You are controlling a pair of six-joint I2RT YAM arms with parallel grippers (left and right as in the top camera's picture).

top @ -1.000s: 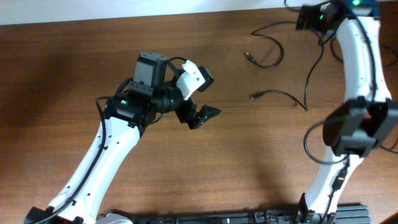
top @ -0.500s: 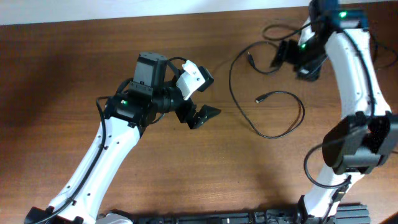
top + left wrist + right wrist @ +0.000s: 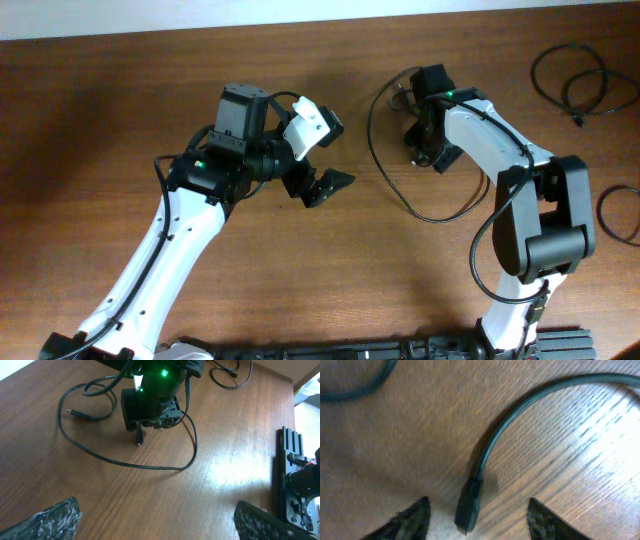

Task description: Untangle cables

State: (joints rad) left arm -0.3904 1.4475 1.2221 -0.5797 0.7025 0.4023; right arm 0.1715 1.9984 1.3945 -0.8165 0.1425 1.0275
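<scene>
A long black cable (image 3: 377, 165) lies in a loose loop on the wooden table, and it also shows in the left wrist view (image 3: 150, 466). My right gripper (image 3: 424, 155) points down at one end of it. In the right wrist view the cable's plug (image 3: 468, 505) lies on the wood between the open fingers (image 3: 480, 521), untouched. My left gripper (image 3: 345, 152) is open and empty, held above the table left of the loop; its fingertips frame bare wood (image 3: 157, 522). The cable's other plug (image 3: 80, 414) lies at the far left of that view.
More coiled black cables (image 3: 572, 82) lie at the table's back right, and another loop (image 3: 622, 215) lies at the right edge. A black rail (image 3: 290, 480) stands along the table's side near the right arm's base.
My right arm swung from the back right corner down to the middle, over the cable's plug end. The cable shifted leftward into a wide loop. The left arm stayed still.
</scene>
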